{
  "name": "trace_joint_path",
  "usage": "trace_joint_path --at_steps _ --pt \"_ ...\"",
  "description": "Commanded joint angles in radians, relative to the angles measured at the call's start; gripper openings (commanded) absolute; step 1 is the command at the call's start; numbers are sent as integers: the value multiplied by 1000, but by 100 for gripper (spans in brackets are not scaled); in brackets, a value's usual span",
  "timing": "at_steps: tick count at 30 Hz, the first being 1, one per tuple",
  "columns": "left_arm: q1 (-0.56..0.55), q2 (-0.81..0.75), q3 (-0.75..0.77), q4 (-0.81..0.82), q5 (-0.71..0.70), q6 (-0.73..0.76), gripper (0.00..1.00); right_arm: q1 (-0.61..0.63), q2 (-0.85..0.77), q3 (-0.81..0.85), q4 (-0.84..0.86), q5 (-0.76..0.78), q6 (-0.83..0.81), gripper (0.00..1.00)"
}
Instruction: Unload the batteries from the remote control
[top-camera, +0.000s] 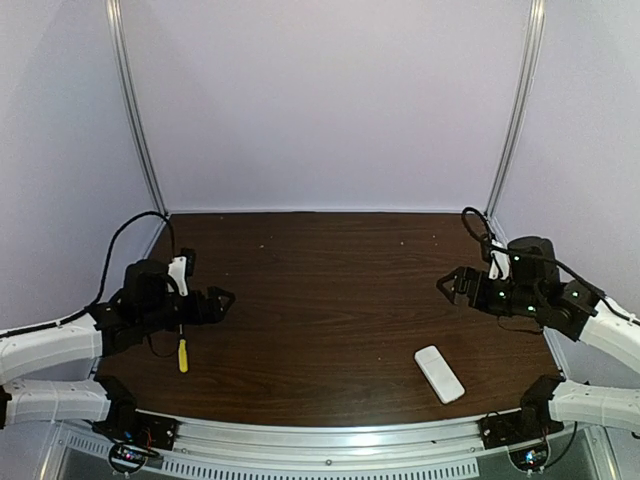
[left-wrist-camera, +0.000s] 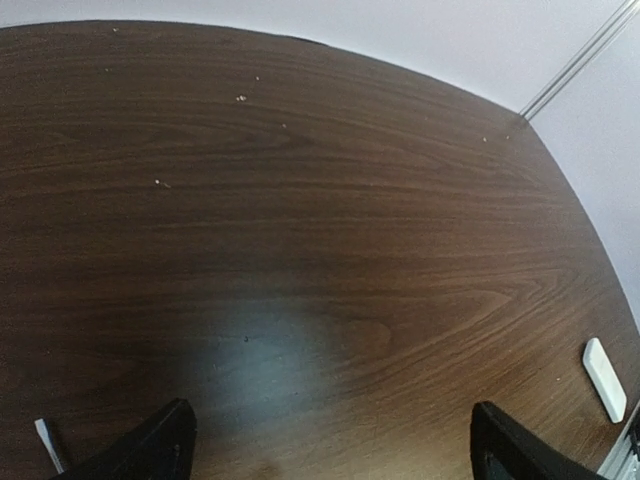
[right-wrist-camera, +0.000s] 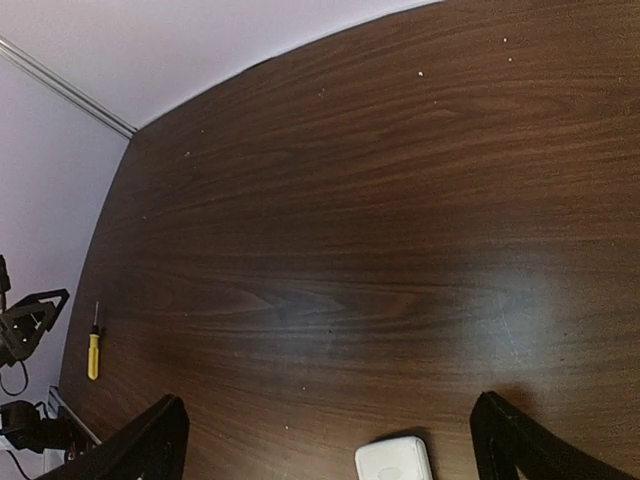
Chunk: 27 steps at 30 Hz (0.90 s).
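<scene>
The remote control (top-camera: 439, 373) is a flat white bar lying on the dark wooden table (top-camera: 330, 300) near the front right. It also shows at the right edge of the left wrist view as the remote control (left-wrist-camera: 604, 378), and its end lies between the fingers low in the right wrist view as the remote control (right-wrist-camera: 394, 461). No batteries are in view. My left gripper (top-camera: 206, 279) hovers open at the table's left side, far from the remote, as the left gripper (left-wrist-camera: 335, 455) with bare wood between its fingers. My right gripper (top-camera: 467, 270) is open, just beyond the remote, the right gripper (right-wrist-camera: 330, 455) holding nothing.
A yellow-handled screwdriver (top-camera: 182, 354) lies near the front left, just below the left gripper; it also appears as the screwdriver (right-wrist-camera: 93, 350) at the left of the right wrist view. Lilac walls close the table in at the back and both sides.
</scene>
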Motion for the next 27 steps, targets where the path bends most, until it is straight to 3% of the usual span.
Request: trace_joint_path --at_steps 1,8,19,27 --pt "-66 116 49 105 -76 -9 98 70 38 35 -155 120 13 100" --pt "-210 206 116 135 -177 -1 97 185 141 39 -248 144 24 100" --pt "-224 226 87 188 -189 -25 97 400 240 50 -330 297 176 100" --pt "-226 180 51 208 -189 -39 96 495 386 111 -389 324 160 100"
